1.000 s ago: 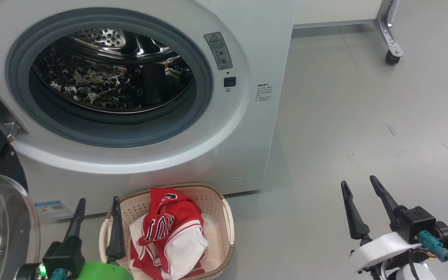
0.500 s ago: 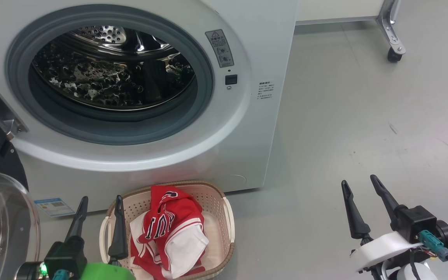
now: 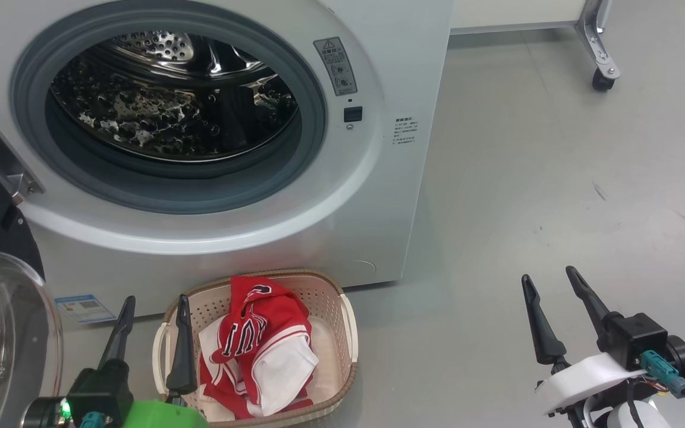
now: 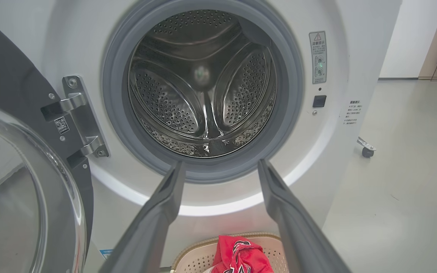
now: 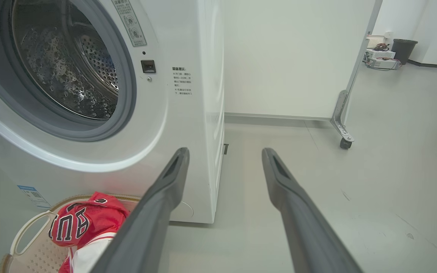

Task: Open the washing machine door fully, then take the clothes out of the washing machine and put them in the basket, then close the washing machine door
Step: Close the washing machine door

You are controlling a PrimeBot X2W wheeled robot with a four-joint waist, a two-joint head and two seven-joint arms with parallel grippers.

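Clothes (image 3: pixel 259 339) basketed; jaws of left gripper (image 3: pixel 155 299) and right gripper (image 3: pixel 549 275) gape empty. Heavy, slippery washing machine door (image 3: pixel 3 333): likely push its rim.

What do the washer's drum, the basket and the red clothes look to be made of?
Drum: likely stainless steel, mirror-bright, punched with small holes.
Basket: apparently moulded cream plastic, matt, perforated walls; its brown rim looks woven, perhaps only patterned plastic.
Clothes: thin jersey-like fabric, probably synthetic, crumpled in soft folds.
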